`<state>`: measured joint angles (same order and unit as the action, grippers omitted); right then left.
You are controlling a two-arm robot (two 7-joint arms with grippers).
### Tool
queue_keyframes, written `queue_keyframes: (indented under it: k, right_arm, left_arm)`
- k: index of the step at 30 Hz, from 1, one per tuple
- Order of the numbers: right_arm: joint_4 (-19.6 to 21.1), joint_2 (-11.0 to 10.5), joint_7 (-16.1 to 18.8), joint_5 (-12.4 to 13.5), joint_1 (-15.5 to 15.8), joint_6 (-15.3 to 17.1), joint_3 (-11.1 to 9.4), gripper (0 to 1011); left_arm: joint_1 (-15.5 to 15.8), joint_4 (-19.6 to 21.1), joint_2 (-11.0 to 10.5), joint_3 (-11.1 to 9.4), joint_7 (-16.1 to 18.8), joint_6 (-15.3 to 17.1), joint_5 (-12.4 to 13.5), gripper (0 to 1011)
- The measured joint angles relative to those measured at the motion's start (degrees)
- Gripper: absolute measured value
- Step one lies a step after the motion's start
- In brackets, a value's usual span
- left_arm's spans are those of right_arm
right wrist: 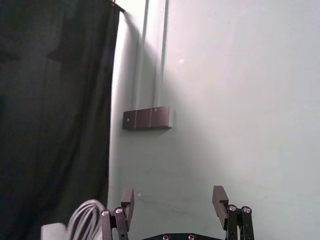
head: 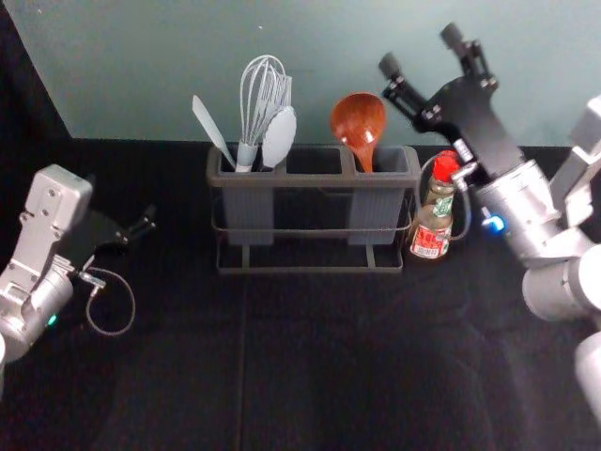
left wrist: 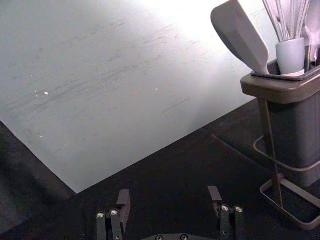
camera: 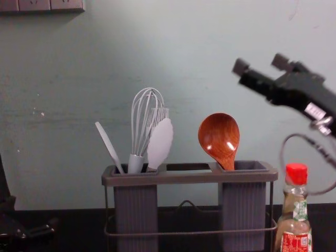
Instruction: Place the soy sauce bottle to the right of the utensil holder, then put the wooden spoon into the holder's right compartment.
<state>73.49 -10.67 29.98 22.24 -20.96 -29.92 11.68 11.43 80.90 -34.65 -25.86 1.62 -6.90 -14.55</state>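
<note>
My R gripper [head: 421, 51] is up high, tips apart; L gripper [left wrist: 169, 194], also wide, is left of the holder [head: 310, 178]. Spoon [head: 358, 119], in R slot [head: 377, 218]: prob. light, hard; grab neck. Bottle [head: 434, 221], just right of holder: prob. heavy, slick; grab middle.

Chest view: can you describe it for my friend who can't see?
A wooden spoon stands in the holder's right cup, with a whisk and other pale tools in the left one. To the holder's right is a soy sauce bottle. The right gripper is up high, open and empty; the left gripper is low at the left edge.
</note>
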Motion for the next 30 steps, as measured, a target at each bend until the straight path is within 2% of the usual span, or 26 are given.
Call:
queue_keyframes:
  k: [8,12,17,22,30]
  right_arm:
    - [2.7,-3.8,-0.6,0.3,-0.2,1.3,-3.2,1000]
    - [3.7,-5.8,-1.8,0.0,0.7,1.9,-5.4,1000]
    - [4.5,-7.3,-3.3,-0.6,2.2,2.9,-7.6,1002]
    - [4.7,-8.4,-5.4,-2.6,4.2,4.4,-9.4,1002]
    - [3.6,-9.2,-8.9,-6.7,7.6,8.1,-10.8,1002]
  left_arm:
    - [0.0,0.0,0.0,0.0,0.0,0.0,0.0,1011]
    - [0.0,0.0,0.0,0.0,0.0,0.0,0.0,1011]
    - [0.0,0.0,0.0,0.0,0.0,0.0,0.0,1011]
    - [0.0,0.0,0.0,0.0,0.0,0.0,0.0,1011]
    - [0.0,0.0,0.0,0.0,0.0,0.0,0.0,1011]
